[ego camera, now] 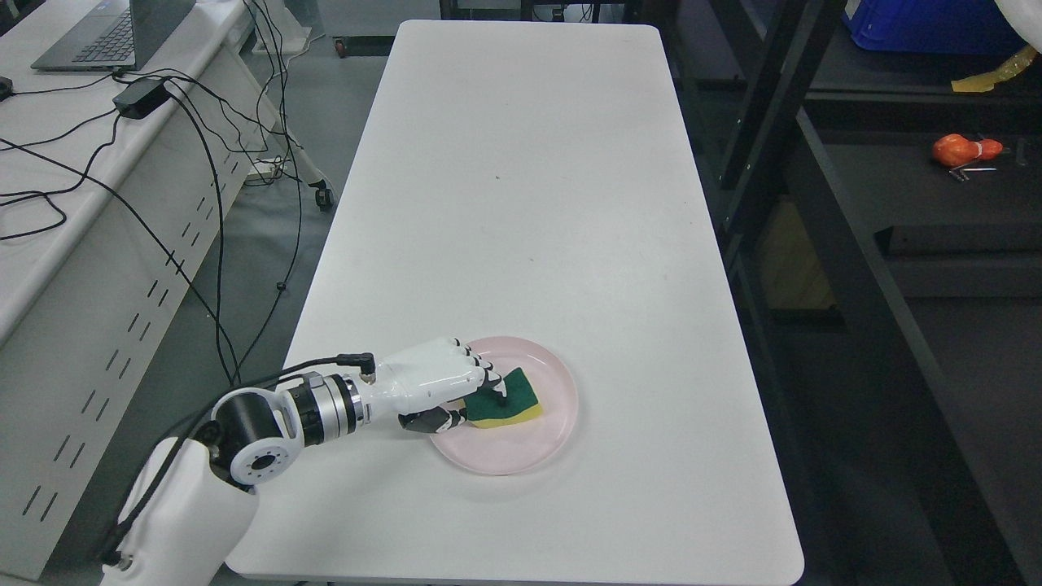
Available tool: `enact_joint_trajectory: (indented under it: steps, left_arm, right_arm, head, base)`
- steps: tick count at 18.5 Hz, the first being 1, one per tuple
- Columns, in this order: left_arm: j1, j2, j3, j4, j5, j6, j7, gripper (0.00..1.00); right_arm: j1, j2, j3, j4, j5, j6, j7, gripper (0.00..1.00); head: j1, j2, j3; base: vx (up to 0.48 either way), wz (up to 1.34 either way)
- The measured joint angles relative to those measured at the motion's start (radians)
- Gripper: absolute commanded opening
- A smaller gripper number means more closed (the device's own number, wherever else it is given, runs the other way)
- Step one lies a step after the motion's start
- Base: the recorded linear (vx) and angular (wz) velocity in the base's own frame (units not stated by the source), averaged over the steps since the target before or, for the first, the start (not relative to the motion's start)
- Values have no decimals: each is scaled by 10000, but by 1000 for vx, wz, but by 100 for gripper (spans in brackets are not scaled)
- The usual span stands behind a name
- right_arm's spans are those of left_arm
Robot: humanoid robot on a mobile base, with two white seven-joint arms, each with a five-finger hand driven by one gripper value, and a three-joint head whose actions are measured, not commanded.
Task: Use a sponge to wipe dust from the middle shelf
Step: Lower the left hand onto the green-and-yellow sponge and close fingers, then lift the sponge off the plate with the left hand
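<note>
While the sponge (509, 399) sits in the pink plate (553, 435) near the tabletop's (521, 203) front edge, the left hand (435, 387) is on it: fingers (488, 382) draped over the green top, thumb tucked under the near yellow edge. Looks like a pinch closing on the sponge, but full grip isn't confirmed; it doesn't appear lifted clear of the plate. Right arm not in view.

Risks from here:
- Grip sits on one end only. Soft foam could bend or slide out on the lift, dropping back into the plate or onto the tabletop.
- Thumb sits low by the plate rim. A tilted pull could catch the rim and drag or tip the plate, which is light and close to the tabletop's front edge.
- Target is the black shelf rack (781, 187) to the right, across the tabletop. Left arm has a long cross-body reach; the base probably needs to turn.

Around: rack uprights stand between tabletop and shelves, so the entry path is narrow. An orange object (965, 150) and a small metal tool lie on one shelf; a blue bin (928, 24) sits higher up. Left side: desk with laptop (114, 32), power brick (140, 98), loose cables hanging to the floor, a snag hazard if the base moves.
</note>
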Motion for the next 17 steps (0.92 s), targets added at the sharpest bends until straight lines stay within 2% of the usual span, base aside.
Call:
enact_joint_trajectory:
  steps: [6, 11, 17]
  left_arm:
    - [71, -194, 954, 331, 1034, -605, -15, 0]
    - [-487, -378, 1717, 114, 1382, -1254, -263, 0]
    - [-763, -499, 2515, -128, 1740, -1415, -611, 0]
  right_arm:
    - [1, 0, 0, 0, 0, 0, 0, 100]
    - [1, 0, 0, 0, 0, 0, 0, 100]
    - [0, 0, 0, 0, 0, 0, 0, 100]
  head:
    - [0, 0, 0]
    - [0, 0, 0]
    - [0, 0, 0]
  base:
    - [0, 0]
    - [0, 0]
    - [0, 0]
